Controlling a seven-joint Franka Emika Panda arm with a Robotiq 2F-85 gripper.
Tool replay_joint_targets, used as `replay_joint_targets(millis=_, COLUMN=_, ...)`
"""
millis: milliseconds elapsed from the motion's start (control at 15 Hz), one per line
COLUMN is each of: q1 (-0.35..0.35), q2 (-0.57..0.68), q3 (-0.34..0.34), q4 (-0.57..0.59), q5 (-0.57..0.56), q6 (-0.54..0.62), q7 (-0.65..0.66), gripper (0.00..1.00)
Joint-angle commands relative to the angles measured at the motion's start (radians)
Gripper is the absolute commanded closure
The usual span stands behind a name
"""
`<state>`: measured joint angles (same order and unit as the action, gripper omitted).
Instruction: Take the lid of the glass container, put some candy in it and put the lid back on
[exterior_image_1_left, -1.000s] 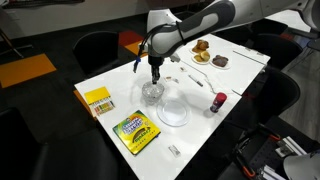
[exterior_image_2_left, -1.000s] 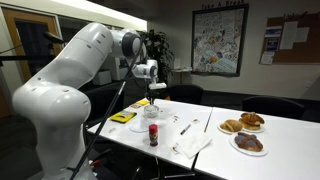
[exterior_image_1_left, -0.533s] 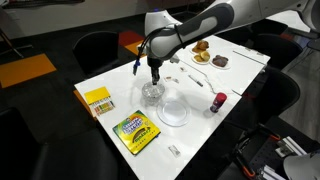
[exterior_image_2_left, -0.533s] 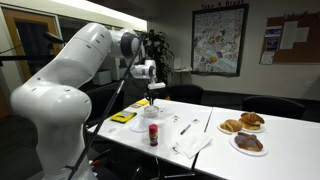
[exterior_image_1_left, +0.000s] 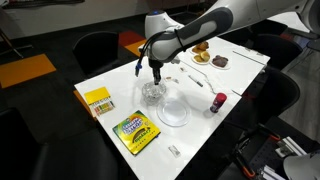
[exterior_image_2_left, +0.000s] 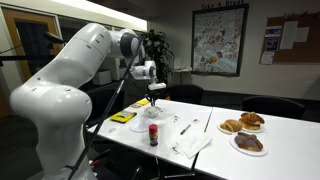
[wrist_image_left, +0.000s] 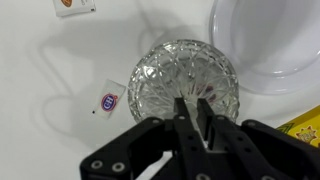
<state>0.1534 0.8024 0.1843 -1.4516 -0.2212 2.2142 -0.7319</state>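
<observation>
The glass container (wrist_image_left: 150, 75) is a clear cut-glass bowl on the white table, also seen in both exterior views (exterior_image_1_left: 151, 93) (exterior_image_2_left: 153, 109). My gripper (wrist_image_left: 190, 112) hangs straight above it (exterior_image_1_left: 155, 72) (exterior_image_2_left: 150, 99). Its fingers are nearly closed on the clear glass knob of the bowl's lid. Something pinkish shows inside the bowl. Two flat paper packets (wrist_image_left: 110, 101) (wrist_image_left: 75, 5) lie on the table beside the bowl.
A flat white plate (wrist_image_left: 270, 40) (exterior_image_1_left: 172, 112) lies right next to the bowl. A red-capped bottle (exterior_image_1_left: 217, 102), a crayon box (exterior_image_1_left: 135, 131) and a yellow box (exterior_image_1_left: 98, 99) stand nearby. Plates of brown food (exterior_image_1_left: 203, 50) (exterior_image_2_left: 245, 125) sit at the far end.
</observation>
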Motion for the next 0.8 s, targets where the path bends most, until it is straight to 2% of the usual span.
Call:
replay_joint_targets(millis=0, q1=0.015, q2=0.008, q3=-0.009, q4=0.013, q5=-0.018, q6=-0.01, q7=0.008, gripper=0.96)
replay_joint_targets(millis=733, q1=0.027, q2=0.014, q3=-0.006, q4=0.012, q5=-0.024, q6=0.008, q7=0.0, gripper=0.96)
